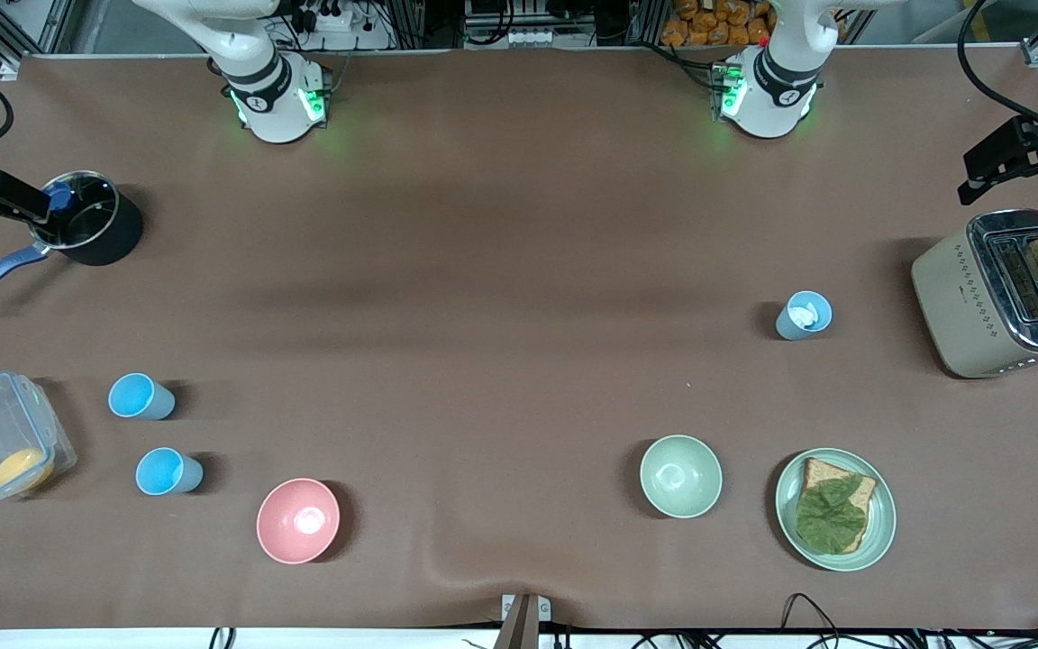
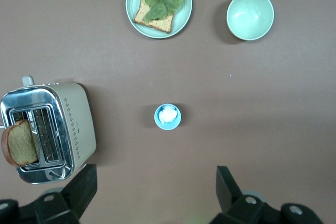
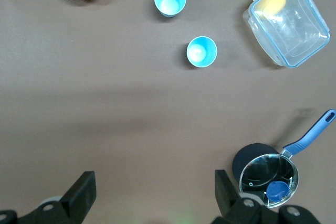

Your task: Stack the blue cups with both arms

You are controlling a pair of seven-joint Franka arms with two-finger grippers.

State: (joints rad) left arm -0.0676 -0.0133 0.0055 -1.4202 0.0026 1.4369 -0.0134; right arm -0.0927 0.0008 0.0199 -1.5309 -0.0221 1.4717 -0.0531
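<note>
Nothing is stacked yet: all three blue cups stand apart on the brown table (image 1: 501,270).

**Cup positions.** Two empty cups sit at the lower left of the front view: one cup (image 1: 141,397) beside the clear lidded container (image 1: 1,448), and a second cup (image 1: 168,471) just below it in frame, near the pink bowl (image 1: 297,520). The third cup (image 1: 804,315) stands at right of centre, next to the toaster (image 1: 1001,293), and has something white inside.

**Gripper state.** Both arms are raised high. The left gripper (image 2: 155,187) hangs over bare table near the third cup, fingers spread wide and holding nothing. The right gripper (image 3: 152,187) hangs right by the saucepan (image 3: 268,179), equally wide open and empty.

**Procedure.**
1. Lower the right gripper onto the nearer of the paired cups. Centre one finger inside the rim and one outside.
2. Close gently; the thin plastic wall will likely flex.
3. Lift clear before translating, so the neighbouring cup is not knocked.
4. Check the white contents of the third cup before nesting anything into it.
</note>
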